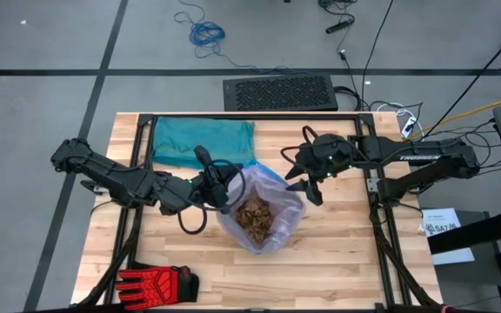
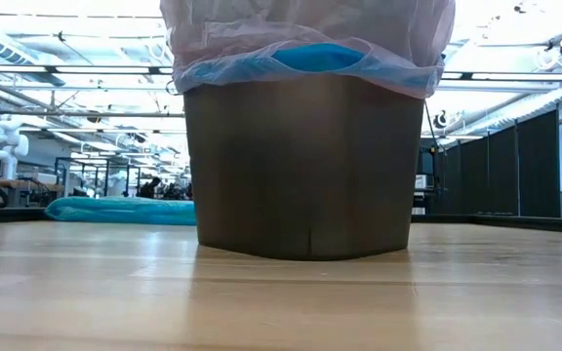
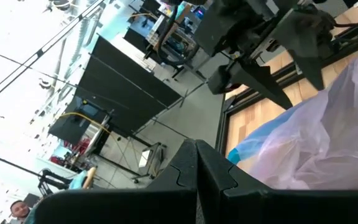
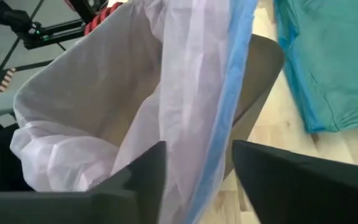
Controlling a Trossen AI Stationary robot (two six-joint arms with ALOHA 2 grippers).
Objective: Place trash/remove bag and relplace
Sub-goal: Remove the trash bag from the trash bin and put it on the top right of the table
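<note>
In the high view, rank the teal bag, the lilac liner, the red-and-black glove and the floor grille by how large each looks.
Largest to smallest:
1. lilac liner, its near side hidden by the left claw
2. teal bag
3. floor grille
4. red-and-black glove

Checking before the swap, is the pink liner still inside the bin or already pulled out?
Still in: the liner drapes over the upright bin, its rim gathered upward, with trash inside.

Top of the bag point(image 2: 305, 39) cut off in the low view, both arms hidden there.
</note>
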